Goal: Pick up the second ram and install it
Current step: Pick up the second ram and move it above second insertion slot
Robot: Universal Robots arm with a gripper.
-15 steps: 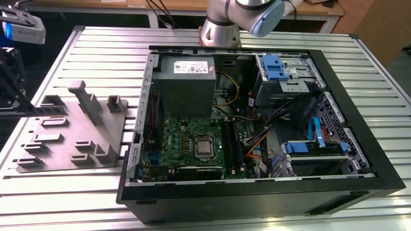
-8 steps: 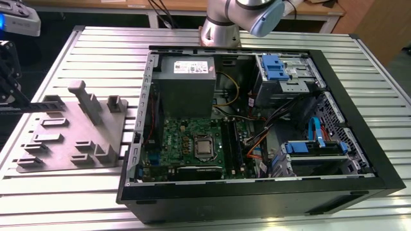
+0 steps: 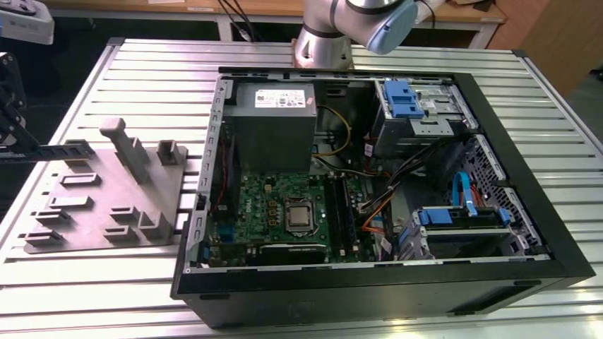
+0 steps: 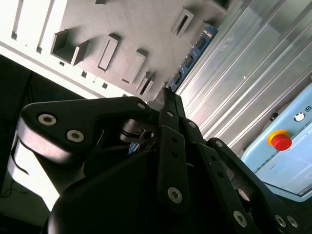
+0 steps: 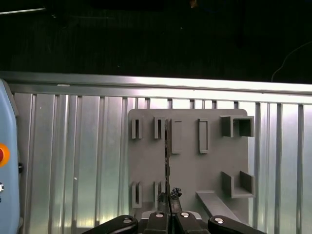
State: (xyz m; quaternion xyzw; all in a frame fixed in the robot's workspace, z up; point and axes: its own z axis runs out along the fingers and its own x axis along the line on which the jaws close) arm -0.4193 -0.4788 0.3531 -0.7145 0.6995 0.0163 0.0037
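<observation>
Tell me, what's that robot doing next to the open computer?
The robot arm stands by the open computer. Its gripper hangs over the grey plate on the metal table. It looks to be pinching a thin memory stick by one end. The stick is not in the computer yet.

fingers (image 4: 171, 141) look matt black, fixture plate (image 5: 187, 175) matt plastic, table (image 5: 73, 146) shiny metal.
</observation>
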